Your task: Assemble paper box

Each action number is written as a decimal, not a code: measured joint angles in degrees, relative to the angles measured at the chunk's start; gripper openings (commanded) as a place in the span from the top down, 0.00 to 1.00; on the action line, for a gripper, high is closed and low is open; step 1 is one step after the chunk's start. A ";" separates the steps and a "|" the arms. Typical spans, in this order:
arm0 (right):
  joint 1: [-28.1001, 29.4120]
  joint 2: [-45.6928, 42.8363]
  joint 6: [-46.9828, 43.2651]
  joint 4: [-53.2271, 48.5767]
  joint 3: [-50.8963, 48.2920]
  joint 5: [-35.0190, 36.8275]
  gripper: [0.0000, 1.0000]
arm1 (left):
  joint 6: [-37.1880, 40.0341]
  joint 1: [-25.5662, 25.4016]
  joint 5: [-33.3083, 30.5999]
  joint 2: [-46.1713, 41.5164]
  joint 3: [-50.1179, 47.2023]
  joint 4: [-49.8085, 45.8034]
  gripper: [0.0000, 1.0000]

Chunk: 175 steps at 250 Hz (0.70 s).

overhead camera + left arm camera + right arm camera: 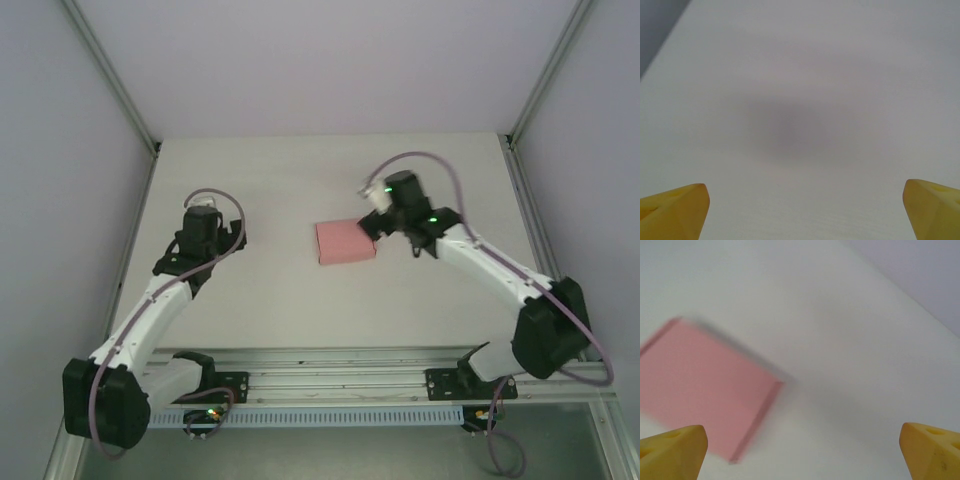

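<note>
Status: box looks formed, both grippers free

**Top view:** pink, thin-card rectangular paper box (345, 242) lies flat near the centre of the pale table (300, 170), with no loose flaps sticking out that I can see. Black right gripper (372, 224) is moving high above the table, overlapping the box's upper right corner in this view. Black left gripper (200, 222) is well apart at the box's 9 o'clock, over bare table.

**Left wrist view:** left gripper (805, 185) is spread wide. Yellow fingertips (680, 210) sit at 7 and 5 o'clock of frame, with only table (800, 75) between them.

**Right wrist view:** right gripper (802, 427) is also spread wide, holding nothing. Box (705, 385) is at 9 o'clock of frame, blurred and off the finger line. A low side wall shows on its 4 o'clock edge, so it reads as a shallow closed box, not a flat sheet.

**Judgement:** folding looks done or nearly done, and the step in hand reads as a hands-off check. Can't tell whether the last flap is tucked. If it isn't, the next move calls for the right gripper to centre over that edge. The left would need to come across and brace the 9 o'clock side, or the light card will likely slide.
</note>
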 measured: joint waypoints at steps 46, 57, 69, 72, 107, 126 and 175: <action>-12.46 -9.53 10.67 12.41 -17.75 0.22 0.00 | 8.24 2.40 -5.55 9.11 -4.76 15.13 0.00; -14.53 -10.12 11.82 16.24 -21.51 -0.94 0.00 | 10.23 3.30 -5.70 10.88 -7.10 20.39 0.00; -16.74 -10.14 12.57 20.70 -25.38 -2.25 0.01 | 12.20 4.48 -5.84 12.85 -10.05 26.77 0.00; -17.42 -10.08 12.79 22.10 -26.47 -2.60 0.00 | 12.59 4.76 -5.79 13.22 -10.78 28.24 0.00; -22.03 -6.62 13.29 32.41 -32.70 -6.10 0.00 | 16.65 7.96 -5.27 19.34 -17.33 42.82 0.00; -22.53 -3.23 12.20 39.15 -34.69 -7.04 0.00 | 17.99 9.35 -3.32 21.20 -19.67 50.40 0.00; -24.06 -1.18 11.43 46.66 -36.20 -13.14 0.00 | 18.18 14.10 2.60 28.20 -25.64 68.63 0.00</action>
